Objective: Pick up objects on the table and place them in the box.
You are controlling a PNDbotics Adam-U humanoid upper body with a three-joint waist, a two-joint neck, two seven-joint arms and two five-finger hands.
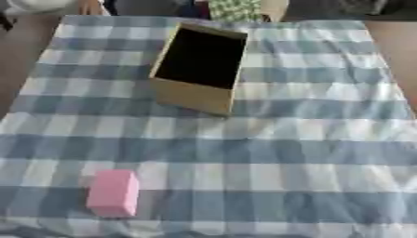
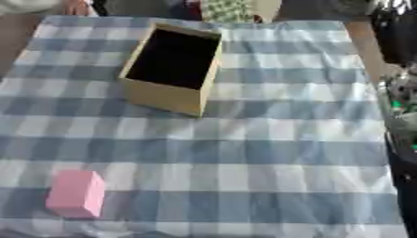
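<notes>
A pink block (image 1: 113, 193) lies on the checked cloth near the front left corner, standing apart from everything else. A tan open box (image 1: 198, 67) with a dark inside sits at the back centre, slightly turned. It looks empty. My right arm (image 2: 400, 93) shows only as a black and silver shape along the right edge of the right eye view, beside the table and far from both the block and the box. I cannot make out its hand. My left hand appears in neither view.
The blue and white checked cloth (image 1: 269, 153) covers the table. Bare brown table edges (image 1: 24, 42) show at the far left and far right. People's clothing shows past the far edge.
</notes>
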